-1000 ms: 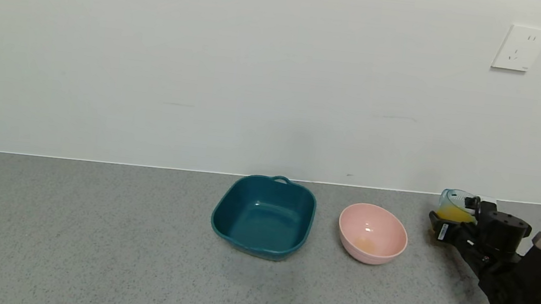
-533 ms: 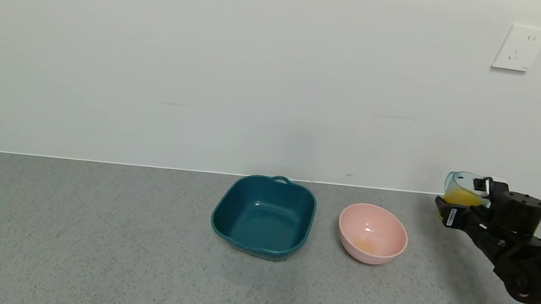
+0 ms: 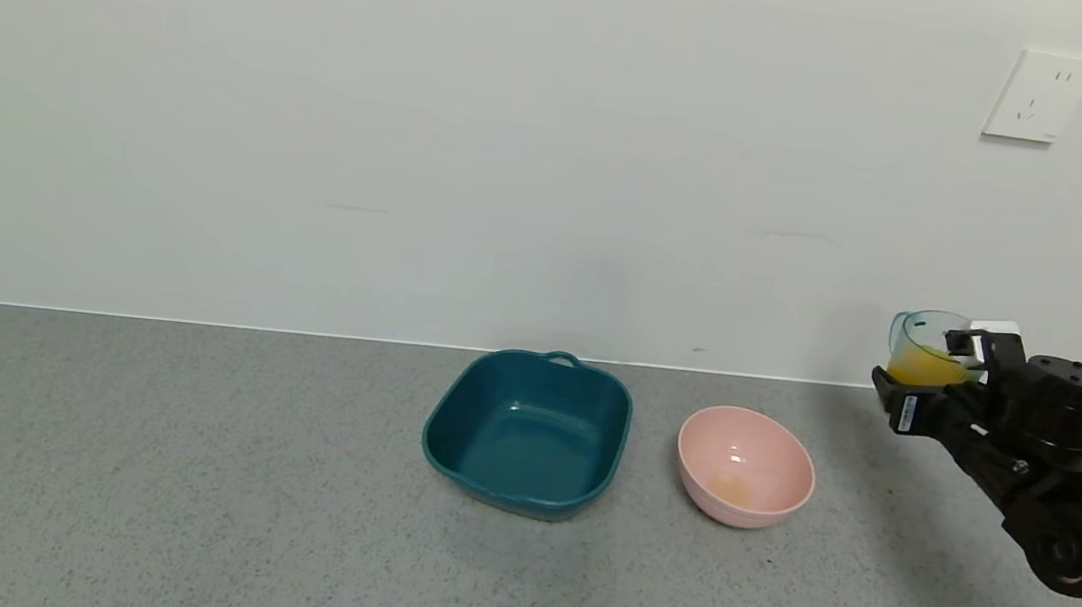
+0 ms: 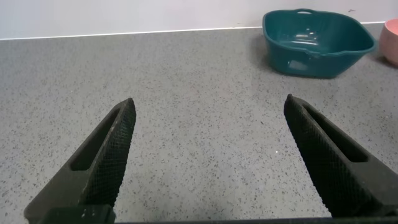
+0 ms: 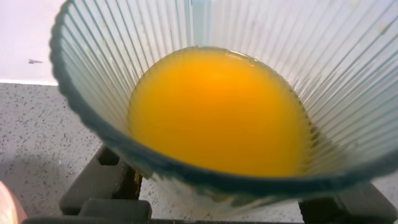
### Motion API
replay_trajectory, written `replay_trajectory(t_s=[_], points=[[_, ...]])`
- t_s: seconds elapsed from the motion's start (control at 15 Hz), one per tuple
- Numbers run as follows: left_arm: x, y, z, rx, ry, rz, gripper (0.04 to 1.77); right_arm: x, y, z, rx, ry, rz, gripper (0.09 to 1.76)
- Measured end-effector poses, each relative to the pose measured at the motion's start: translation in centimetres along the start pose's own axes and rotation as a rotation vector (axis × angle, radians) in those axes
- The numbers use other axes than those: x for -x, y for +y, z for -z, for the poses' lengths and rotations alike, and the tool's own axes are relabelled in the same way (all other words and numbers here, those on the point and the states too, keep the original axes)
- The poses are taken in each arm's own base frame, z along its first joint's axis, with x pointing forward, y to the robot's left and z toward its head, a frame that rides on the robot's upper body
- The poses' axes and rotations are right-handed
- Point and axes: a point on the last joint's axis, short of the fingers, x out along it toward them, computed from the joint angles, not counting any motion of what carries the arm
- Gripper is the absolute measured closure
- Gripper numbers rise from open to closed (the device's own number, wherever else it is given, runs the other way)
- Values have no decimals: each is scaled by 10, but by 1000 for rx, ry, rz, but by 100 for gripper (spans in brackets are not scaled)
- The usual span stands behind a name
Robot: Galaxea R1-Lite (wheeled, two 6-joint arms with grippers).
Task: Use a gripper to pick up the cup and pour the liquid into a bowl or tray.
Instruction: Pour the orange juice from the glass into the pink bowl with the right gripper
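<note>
My right gripper point(image 3: 930, 380) is shut on the ribbed pale blue-green cup point(image 3: 921, 345) and holds it upright in the air at the far right, to the right of the pink bowl point(image 3: 745, 466). The cup holds orange liquid point(image 3: 918, 367). In the right wrist view the cup point(image 5: 348, 68) fills the picture, with the liquid point(image 5: 217, 112) in its bottom and the black fingers point(image 5: 102, 183) on either side under it. The bowl has a faint orange stain inside. My left gripper point(image 4: 208, 118) is open and empty, high over bare counter.
A dark teal square tray point(image 3: 528, 431) stands left of the pink bowl, also in the left wrist view point(image 4: 317, 40). The grey speckled counter point(image 3: 180, 487) meets a white wall behind. A wall socket point(image 3: 1038, 95) is at the upper right.
My right gripper has lifted the cup off the counter, straight up and slightly right. The bowl and tray have not moved.
</note>
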Motion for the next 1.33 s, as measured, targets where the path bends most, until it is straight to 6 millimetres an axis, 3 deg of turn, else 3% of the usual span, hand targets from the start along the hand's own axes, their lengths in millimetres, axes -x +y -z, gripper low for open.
replay_trajectory(t_s=[0.53, 1.33], points=[[0, 0, 0, 0, 0, 0, 9, 7, 12, -14, 131, -45, -57, 50], [0, 0, 0, 0, 0, 0, 9, 11, 37, -12, 378, -56, -124, 50]])
